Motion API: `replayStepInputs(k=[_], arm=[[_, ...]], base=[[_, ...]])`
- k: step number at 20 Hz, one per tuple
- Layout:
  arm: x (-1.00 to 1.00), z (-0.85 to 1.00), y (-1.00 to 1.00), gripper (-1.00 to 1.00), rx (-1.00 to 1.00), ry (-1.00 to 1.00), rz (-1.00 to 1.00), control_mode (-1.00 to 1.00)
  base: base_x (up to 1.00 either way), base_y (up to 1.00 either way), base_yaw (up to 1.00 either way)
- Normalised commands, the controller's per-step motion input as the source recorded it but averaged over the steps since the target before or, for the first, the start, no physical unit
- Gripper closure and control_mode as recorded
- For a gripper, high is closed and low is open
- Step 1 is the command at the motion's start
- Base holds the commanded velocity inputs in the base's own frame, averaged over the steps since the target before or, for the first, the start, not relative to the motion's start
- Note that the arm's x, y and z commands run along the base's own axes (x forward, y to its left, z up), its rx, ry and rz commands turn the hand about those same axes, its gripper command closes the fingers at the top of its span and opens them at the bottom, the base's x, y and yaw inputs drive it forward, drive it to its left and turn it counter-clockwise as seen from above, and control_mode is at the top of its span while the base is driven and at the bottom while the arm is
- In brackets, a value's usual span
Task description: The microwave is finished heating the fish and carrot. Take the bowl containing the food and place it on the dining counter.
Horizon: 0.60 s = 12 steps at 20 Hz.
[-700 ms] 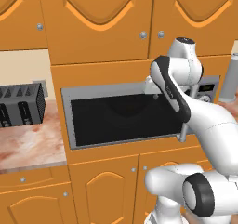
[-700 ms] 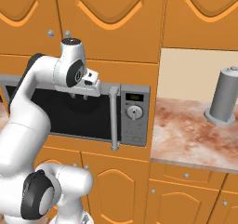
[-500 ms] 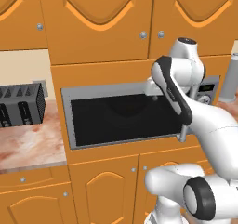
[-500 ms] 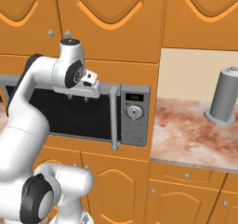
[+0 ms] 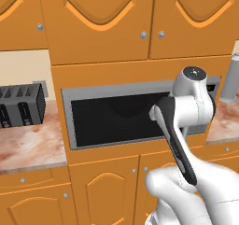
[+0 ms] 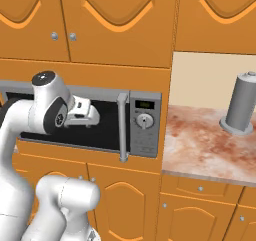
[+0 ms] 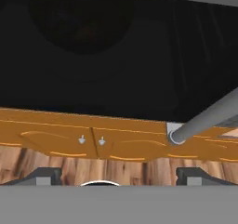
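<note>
The microwave [image 5: 116, 119] is built in under the upper cabinets, its dark glass door shut. Its vertical bar handle [image 6: 121, 127] stands left of the display and knob [image 6: 145, 120]. My gripper [image 6: 87, 117] hovers in front of the door glass, left of the handle and apart from it. In the hand view the gripper [image 7: 119, 176] is open, with nothing between its fingertips [image 7: 44, 174]. That view looks at the door glass [image 7: 116, 56] and the handle's lower end [image 7: 204, 121]. The bowl, fish and carrot are hidden behind the glass, where a dim round outline [image 7: 79, 25] shows. The dining counter is out of view.
A black slotted toaster [image 5: 18, 105] sits on the marbled counter [image 5: 28, 147] left of the microwave. A grey cylinder [image 6: 242, 105] stands on the counter [image 6: 200, 145] to the right. Orange cabinet doors [image 7: 93, 139] run below the microwave, above a wooden floor.
The arm's upper joint and hand have dropped lower in front of the microwave door. The door stays shut and the gripper stays open.
</note>
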Motion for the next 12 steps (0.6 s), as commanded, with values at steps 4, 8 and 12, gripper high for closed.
replayStepInputs(k=[4,8,12], arm=[[-0.07,0.0,-0.02,-1.0,0.0,0.0,0.0,-1.0],[-0.09,0.0,-0.05,-1.0,0.0,0.0,0.0,1.0],[0.0,0.0,0.0,-1.0,0.0,0.0,0.0,1.0]], base=[[0.0,0.0,0.0],[-0.39,-0.27,0.0],[-0.6,-0.39,0.0]])
